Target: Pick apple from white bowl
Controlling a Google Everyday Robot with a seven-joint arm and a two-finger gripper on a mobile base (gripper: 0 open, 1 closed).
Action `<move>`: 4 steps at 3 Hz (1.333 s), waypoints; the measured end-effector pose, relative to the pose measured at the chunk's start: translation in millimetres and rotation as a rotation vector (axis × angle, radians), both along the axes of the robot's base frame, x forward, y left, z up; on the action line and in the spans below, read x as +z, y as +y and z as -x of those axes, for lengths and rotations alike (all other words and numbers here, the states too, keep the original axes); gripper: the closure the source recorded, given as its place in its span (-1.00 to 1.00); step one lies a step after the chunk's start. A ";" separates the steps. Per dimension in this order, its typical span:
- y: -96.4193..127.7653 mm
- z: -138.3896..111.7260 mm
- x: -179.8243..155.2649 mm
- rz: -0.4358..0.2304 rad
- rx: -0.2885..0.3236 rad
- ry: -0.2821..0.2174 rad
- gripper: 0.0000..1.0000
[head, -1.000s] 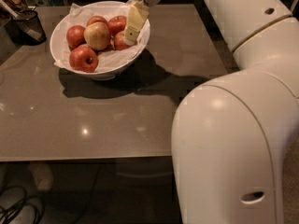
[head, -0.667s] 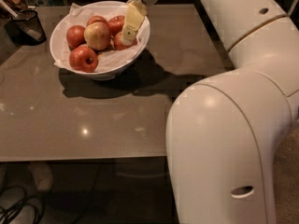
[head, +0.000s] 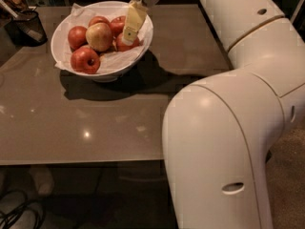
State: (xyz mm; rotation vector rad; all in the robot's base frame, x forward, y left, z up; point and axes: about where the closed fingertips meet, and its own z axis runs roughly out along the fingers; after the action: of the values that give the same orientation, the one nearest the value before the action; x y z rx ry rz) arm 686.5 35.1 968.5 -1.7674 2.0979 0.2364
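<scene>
Closest to you, in front of and to the right of the white bowl (head: 125, 67), the robot's arm (head: 224, 142) fills the view with its big rounded white shell and rises away along the right side. Between that shell and the bowl lies a bare stretch of glossy grey-brown table (head: 95, 123), and the bowl's shadow falls on it.

The bowl sits on the far left part of the table, lined with crumpled white paper (head: 76, 8). At its near edge you see a red apple with a dark stem hollow (head: 86, 60). Behind that, at the middle, is a larger yellow-green blushed apple (head: 99, 36), with plain red ones around it.

The apple (head: 134, 43) lies against the bowl's right side, partly hidden. The gripper (head: 126, 38) reaches down into the bowl from its far rim, with its pale yellow tip right at that apple. It is partly open, but you cannot tell whether it is touching.

Beyond the bowl to the left stands a small dark mesh cup (head: 28, 26).
</scene>
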 end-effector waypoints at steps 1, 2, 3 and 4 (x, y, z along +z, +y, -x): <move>1.5 -1.9 -2.3 -0.002 -0.003 0.007 -0.40; 2.5 -3.7 -5.2 -0.002 -0.007 0.016 -0.48; 4.2 -5.7 -7.8 -0.002 -0.009 0.023 -0.48; 6.6 -7.9 -12.5 -0.003 -0.013 0.035 -0.42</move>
State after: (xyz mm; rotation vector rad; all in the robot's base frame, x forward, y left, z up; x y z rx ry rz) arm 694.3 41.8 956.0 -1.7598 2.1315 0.2691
